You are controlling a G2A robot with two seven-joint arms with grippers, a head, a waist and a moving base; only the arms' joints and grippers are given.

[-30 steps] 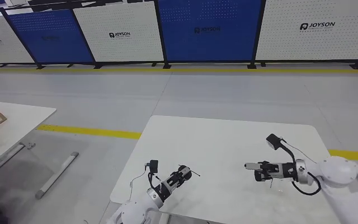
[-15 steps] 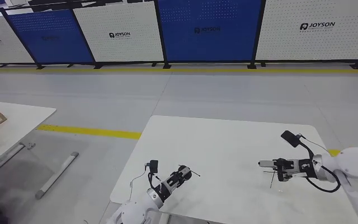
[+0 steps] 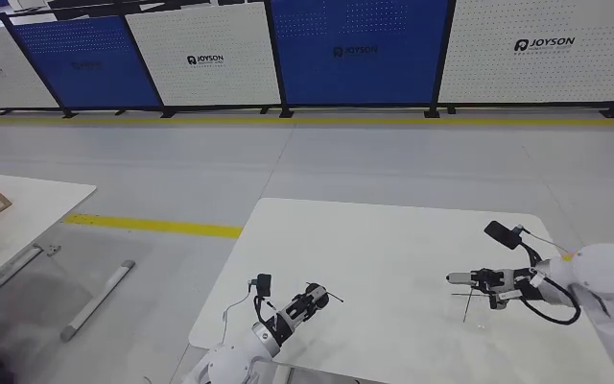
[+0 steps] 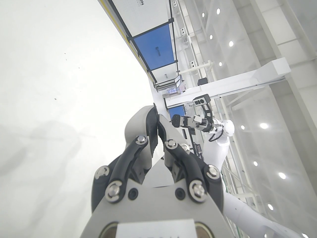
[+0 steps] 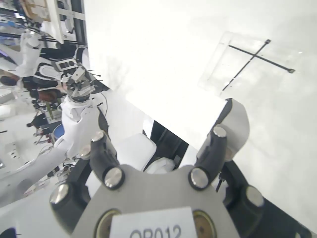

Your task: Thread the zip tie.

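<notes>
Two black zip ties point(image 5: 255, 55) lie crossed on a clear sheet point(image 5: 223, 50) on the white table point(image 3: 384, 250), near its right side. In the top view the zip ties point(image 3: 467, 302) are just in front of my right gripper point(image 3: 459, 279). My right gripper point(image 5: 171, 122) is open and empty, held a short way above the table beside the ties. My left gripper point(image 3: 315, 298) sits near the table's front left edge. Its pads point(image 4: 156, 125) are pressed together, and a thin black zip tie point(image 3: 328, 294) sticks out from them.
Blue and white partition panels point(image 3: 355, 53) stand far behind the table across a grey floor with yellow lines. A second white table point(image 3: 38, 206) is off to the left. The white tabletop between the two arms is bare.
My right arm has drawn back to the right, so the crossed zip ties now show on the table by its gripper. The left arm has not moved.
</notes>
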